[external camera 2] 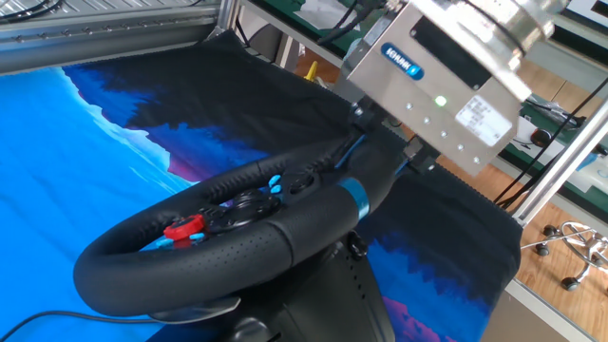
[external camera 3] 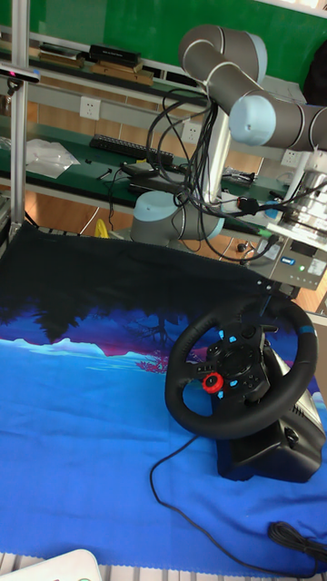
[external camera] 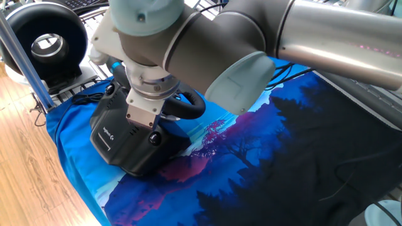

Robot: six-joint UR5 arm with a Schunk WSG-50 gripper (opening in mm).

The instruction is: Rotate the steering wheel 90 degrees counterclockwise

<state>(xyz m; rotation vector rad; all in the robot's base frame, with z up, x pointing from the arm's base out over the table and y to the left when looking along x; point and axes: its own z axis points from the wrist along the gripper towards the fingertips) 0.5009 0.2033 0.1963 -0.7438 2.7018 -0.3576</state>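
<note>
- Your table has a blue and black mountain-print cloth [external camera 3: 73,381] spread over it, and everything sits on that.
- The steering wheel [external camera 3: 238,363] sits on its bulky black base [external camera: 122,141] at the cloth's edge, blue stripe [external camera 2: 353,198] on the rim's upper right in the tall fixed view, red button [external camera 2: 182,228] on the hub.
- Your gripper [external camera 2: 385,142] is right at the rim by that stripe; honestly can't tell how far apart the fingers are, or whether they've got the rim.
</note>
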